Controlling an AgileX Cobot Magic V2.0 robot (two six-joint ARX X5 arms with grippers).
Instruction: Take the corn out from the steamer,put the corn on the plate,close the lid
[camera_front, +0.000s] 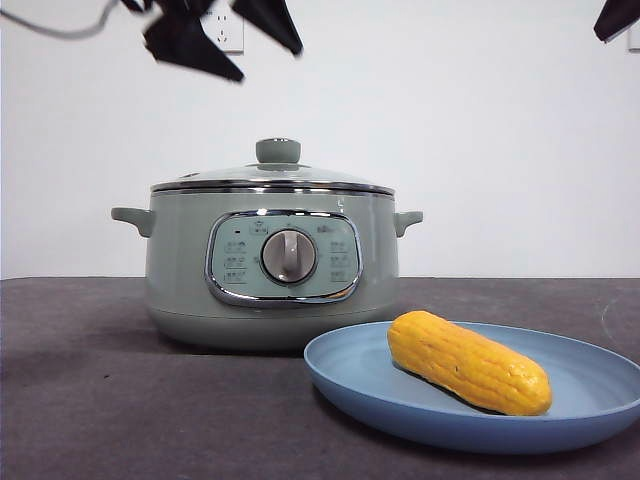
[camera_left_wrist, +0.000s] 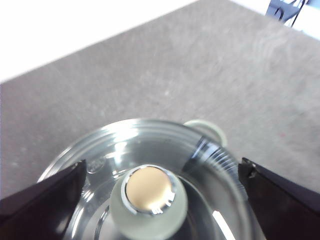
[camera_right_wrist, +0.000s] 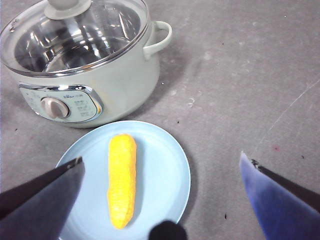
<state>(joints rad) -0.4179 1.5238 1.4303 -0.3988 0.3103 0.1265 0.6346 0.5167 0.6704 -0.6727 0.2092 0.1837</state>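
Note:
The corn (camera_front: 468, 362) lies on its side on the light-blue plate (camera_front: 350, 375), in front of and to the right of the steamer (camera_front: 180, 290). The glass lid (camera_front: 270, 178) sits flat on the steamer, its green knob (camera_front: 278, 151) on top. My left gripper (camera_front: 268, 64) hangs open well above the lid; in the left wrist view its jaws (camera_left_wrist: 162, 164) stand wide to either side of the knob (camera_left_wrist: 148, 200), touching nothing. My right gripper (camera_right_wrist: 161, 157) is open and raised over the plate (camera_right_wrist: 165, 170) and corn (camera_right_wrist: 121, 177); only its black tip (camera_front: 615, 18) shows at the front view's upper corner.
A dark grey cloth (camera_front: 80, 400) covers the table. A white wall with a socket (camera_front: 228, 30) stands behind. The steamer's side handle (camera_right_wrist: 159, 35) sticks out toward bare cloth. Inside the pot, through the glass, only shiny metal shows.

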